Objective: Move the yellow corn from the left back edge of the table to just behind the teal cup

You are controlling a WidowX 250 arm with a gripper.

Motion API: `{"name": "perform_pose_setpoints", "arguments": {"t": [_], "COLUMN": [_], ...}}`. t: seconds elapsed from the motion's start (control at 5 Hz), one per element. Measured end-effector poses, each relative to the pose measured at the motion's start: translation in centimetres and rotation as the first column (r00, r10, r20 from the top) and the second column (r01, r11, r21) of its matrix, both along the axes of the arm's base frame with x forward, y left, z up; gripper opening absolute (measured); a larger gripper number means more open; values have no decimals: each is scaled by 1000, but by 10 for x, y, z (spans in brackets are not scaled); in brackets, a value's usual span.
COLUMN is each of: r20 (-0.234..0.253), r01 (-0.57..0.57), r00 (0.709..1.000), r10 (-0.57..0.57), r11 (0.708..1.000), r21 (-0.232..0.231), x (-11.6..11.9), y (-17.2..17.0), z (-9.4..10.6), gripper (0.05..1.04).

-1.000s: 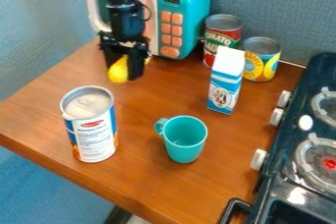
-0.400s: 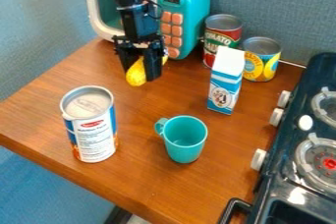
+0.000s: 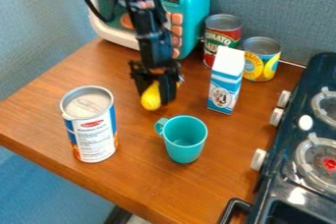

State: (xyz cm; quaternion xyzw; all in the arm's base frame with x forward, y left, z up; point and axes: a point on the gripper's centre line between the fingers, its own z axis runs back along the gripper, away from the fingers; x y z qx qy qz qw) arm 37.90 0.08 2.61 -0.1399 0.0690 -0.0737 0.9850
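Far side of the teal mug (image 3: 184,139), tool (image 3: 157,97) points down over the worktop (image 3: 141,174), fingers parted by just the width of a yellow toy food (image 3: 151,96) and gripping it. Rounded end hangs low, probably because the grip pinches its sides; exact food type and gap to worktop unclear. Mug upright, opening up, handle left, toward near-left can (image 3: 96,137). Blue-white carton (image 3: 225,88) to the right, upright on its base, so likely stable; tomato can (image 3: 222,39) and pineapple can (image 3: 261,61) behind it, near the wall.
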Motion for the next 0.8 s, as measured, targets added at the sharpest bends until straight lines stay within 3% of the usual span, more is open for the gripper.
{"name": "perform_pose_setpoints", "arguments": {"t": [0.4, 0.6, 0.8], "r20": [10, 21, 44], "r01": [-25, -66, -105], "r00": [1000, 998, 994], "r10": [25, 64, 101], "r11": [998, 994, 990], "r21": [61, 90, 91], "x": [-1, 5, 10], "y": [-6, -2, 0], "z": [-6, -5, -4], "gripper": [744, 852, 984]}}
